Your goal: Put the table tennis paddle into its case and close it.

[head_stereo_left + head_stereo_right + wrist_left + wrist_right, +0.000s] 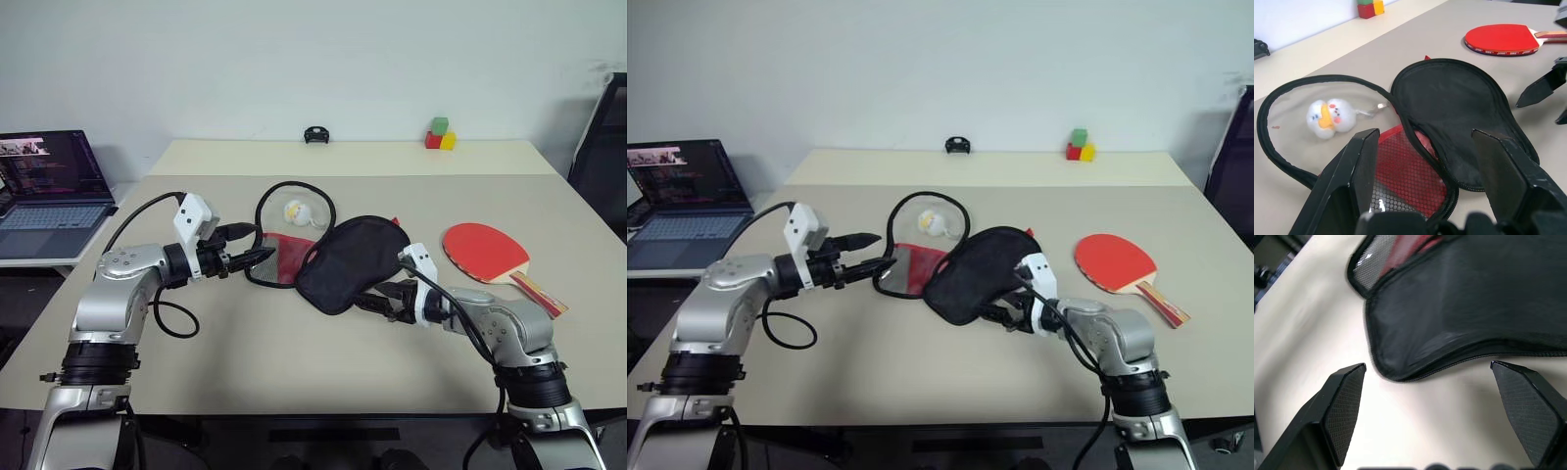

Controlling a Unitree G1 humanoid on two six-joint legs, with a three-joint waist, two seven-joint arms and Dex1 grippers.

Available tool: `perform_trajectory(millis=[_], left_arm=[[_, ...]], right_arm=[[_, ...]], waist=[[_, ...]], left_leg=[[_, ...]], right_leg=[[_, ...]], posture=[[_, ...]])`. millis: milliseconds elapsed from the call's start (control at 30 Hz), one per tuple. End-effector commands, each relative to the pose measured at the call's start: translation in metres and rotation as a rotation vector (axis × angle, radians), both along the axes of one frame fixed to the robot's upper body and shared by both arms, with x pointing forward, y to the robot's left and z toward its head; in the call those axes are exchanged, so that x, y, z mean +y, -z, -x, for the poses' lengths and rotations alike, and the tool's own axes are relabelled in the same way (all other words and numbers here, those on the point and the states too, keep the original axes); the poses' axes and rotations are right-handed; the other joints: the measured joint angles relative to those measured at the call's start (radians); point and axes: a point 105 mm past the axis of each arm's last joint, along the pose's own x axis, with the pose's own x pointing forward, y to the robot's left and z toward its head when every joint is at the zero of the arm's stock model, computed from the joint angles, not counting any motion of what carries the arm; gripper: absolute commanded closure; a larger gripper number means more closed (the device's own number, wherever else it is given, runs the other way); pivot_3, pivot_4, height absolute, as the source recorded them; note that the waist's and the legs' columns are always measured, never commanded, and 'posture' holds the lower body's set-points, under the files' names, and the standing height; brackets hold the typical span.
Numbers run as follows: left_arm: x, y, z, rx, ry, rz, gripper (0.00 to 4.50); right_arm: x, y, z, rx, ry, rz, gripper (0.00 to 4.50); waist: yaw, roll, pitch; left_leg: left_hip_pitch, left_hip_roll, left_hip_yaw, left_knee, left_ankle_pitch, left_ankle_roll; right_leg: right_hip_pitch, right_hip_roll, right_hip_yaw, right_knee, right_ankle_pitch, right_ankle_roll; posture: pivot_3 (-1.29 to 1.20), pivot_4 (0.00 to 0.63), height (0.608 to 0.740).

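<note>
- A laptop [49, 191] with a lit screen sits at the far left edge of the frame, on a separate surface beside the counter [294, 343].
- The left pincer [257, 257] is left of centre, pointing right, roughly level. In the left wrist view its two fingers [1359, 169] stand apart on either side of the case's black-edged rim, over the red mesh part. Whether the fingers press on the rim or only straddle it cannot be told.
- The case [348, 262] lies unzipped in the middle of the frame. Its black side sits as a rounded flap toward the right; the red mesh side [284, 257] shows beneath it on the left; a black zip edge loops up and back around a small white ball [294, 211] with orange and red marks.
- A small black object [314, 134] rests at upper centre, on the far counter edge.
- The right pincer [387, 300] is right of centre, just beside the near lower edge of the black flap. Its fingers [1344, 406] are spread wide with nothing between them, and bare counter shows under the gap.
- Red, green and yellow blocks [440, 135] sit at upper right.
- The table tennis paddle [490, 250] lies flat on the counter at right, red face up, handle pointing to the lower right, well apart from the case and outside it.
</note>
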Motion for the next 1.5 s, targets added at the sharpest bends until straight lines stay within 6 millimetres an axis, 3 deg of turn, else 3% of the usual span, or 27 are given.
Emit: perform_trajectory(millis=[33,633,767,1100,1500], left_arm=[[0.0,-0.014,-0.001,-0.054,0.004,-0.004,1.21],[0.002,-0.014,-0.002,-0.058,-0.009,-0.001,1.21],[0.002,-0.014,-0.002,-0.06,-0.01,-0.003,1.21],[-0.005,-0.012,-0.002,-0.054,0.017,-0.014,1.21],[-0.028,-0.017,0.001,-0.051,0.133,-0.052,1.21]], right_arm=[[0.0,-0.009,-0.005,-0.025,0.014,-0.008,0.01],[0.035,-0.016,-0.018,-0.006,0.057,-0.123,0.01],[0.032,-0.012,-0.02,-0.012,0.089,-0.102,0.93],[0.031,-0.002,-0.014,0.051,0.099,-0.113,4.47],[0.033,-0.005,0.013,0.109,-0.074,-0.128,4.47]], waist=[[0.0,0.0,0.0],[-0.001,0.0,0.0],[-0.001,0.0,0.0],[-0.001,0.0,0.0],[-0.001,0.0,0.0]], left_leg=[[0.0,0.0,0.0,0.0,0.0,0.0],[0.0,0.0,0.0,0.0,0.0,0.0],[0.0,0.0,0.0,0.0,0.0,0.0],[0.0,0.0,0.0,0.0,0.0,0.0],[0.0,0.0,0.0,0.0,0.0,0.0]], right_leg=[[0.0,0.0,0.0,0.0,0.0,0.0],[0.0,0.0,0.0,0.0,0.0,0.0],[0.0,0.0,0.0,0.0,0.0,0.0],[-0.001,0.0,0.0,0.0,0.0,0.0],[-0.001,0.0,0.0,0.0,0.0,0.0]], posture=[[0.0,0.15,0.74],[0.0,0.15,0.74],[0.0,0.15,0.74],[0.0,0.15,0.74],[0.0,0.15,0.74]])
